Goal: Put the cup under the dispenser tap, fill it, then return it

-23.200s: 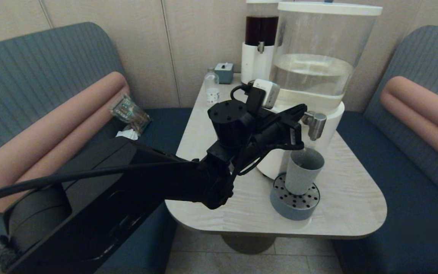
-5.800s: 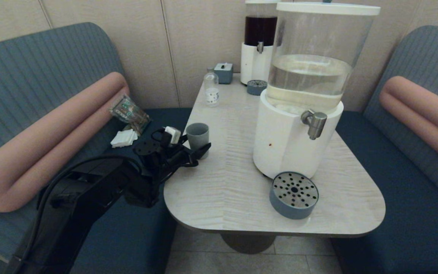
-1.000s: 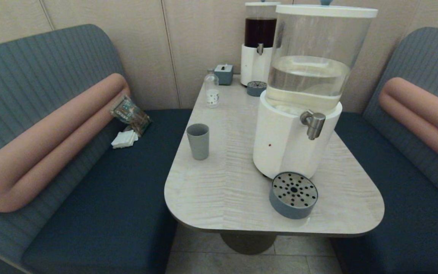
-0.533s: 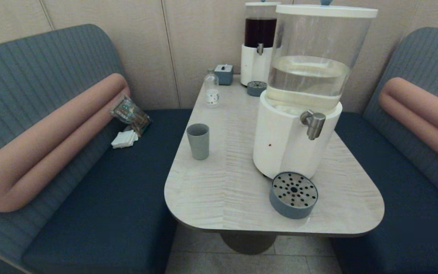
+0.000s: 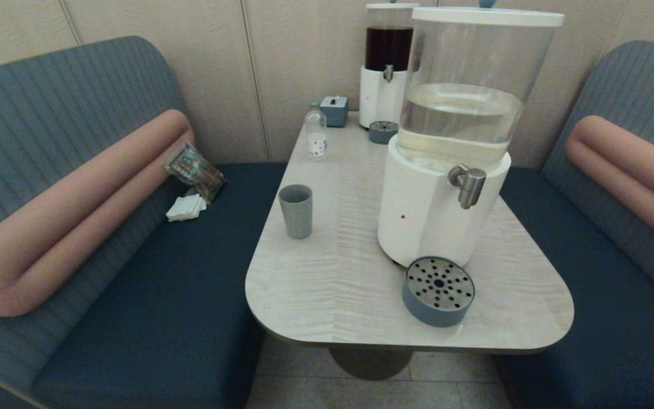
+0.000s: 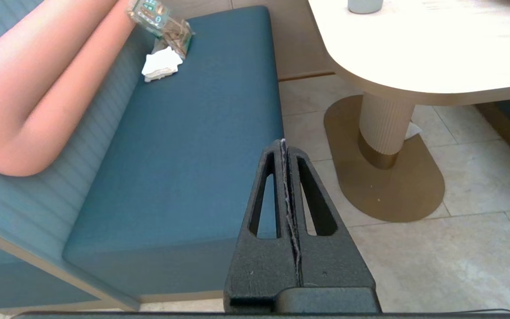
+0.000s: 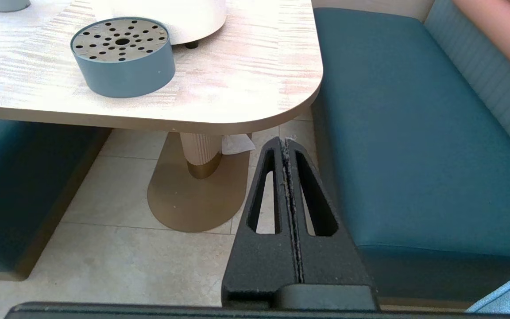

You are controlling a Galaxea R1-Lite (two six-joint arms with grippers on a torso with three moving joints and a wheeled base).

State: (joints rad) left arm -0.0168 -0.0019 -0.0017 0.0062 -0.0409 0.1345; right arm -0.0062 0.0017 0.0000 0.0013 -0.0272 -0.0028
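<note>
matte grey-blue cup (image 5: pixel 296 211) is stood upright, well apart from brushed-steel dispenser tap (image 5: pixel 466 183); left gripper (image 6: pixel 283 146) and right gripper (image 7: pixel 285 144) are parked low, fingers pressed together, nothing held.

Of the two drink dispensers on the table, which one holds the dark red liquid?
The smaller dispenser at the far end of the table, against the wall. Its tank is dark red; the larger dispenser nearer the robot holds pale, clear liquid.
</note>
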